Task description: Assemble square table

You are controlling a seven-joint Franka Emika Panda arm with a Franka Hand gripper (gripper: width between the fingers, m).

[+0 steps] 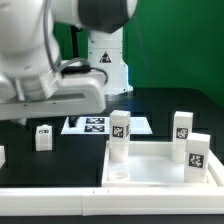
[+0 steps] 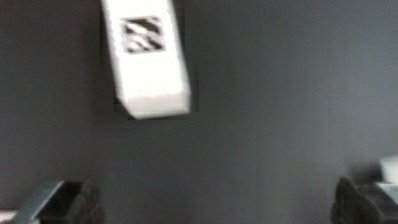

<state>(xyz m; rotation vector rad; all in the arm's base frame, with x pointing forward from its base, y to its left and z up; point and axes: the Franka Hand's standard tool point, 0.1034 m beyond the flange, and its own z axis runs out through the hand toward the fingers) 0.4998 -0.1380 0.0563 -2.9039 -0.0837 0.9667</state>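
Note:
In the wrist view a white table leg (image 2: 148,55) with a black-and-white tag lies on the black surface, ahead of my gripper (image 2: 214,205). The gripper is open: its two dark fingertips (image 2: 54,205) stand far apart with only bare surface between them. In the exterior view the square table top (image 1: 150,168) lies at the front right with three legs standing on it, at its far-left corner (image 1: 120,136), its far-right corner (image 1: 182,126) and its near-right corner (image 1: 198,155). A loose leg (image 1: 43,137) lies on the table under my arm (image 1: 50,85). The fingertips show below the gripper in this view.
The marker board (image 1: 100,124) lies behind the table top, in front of the robot base (image 1: 105,60). A long white rail (image 1: 60,205) edges the front of the work surface. Part of another small white piece (image 1: 2,156) shows at the exterior view's left edge.

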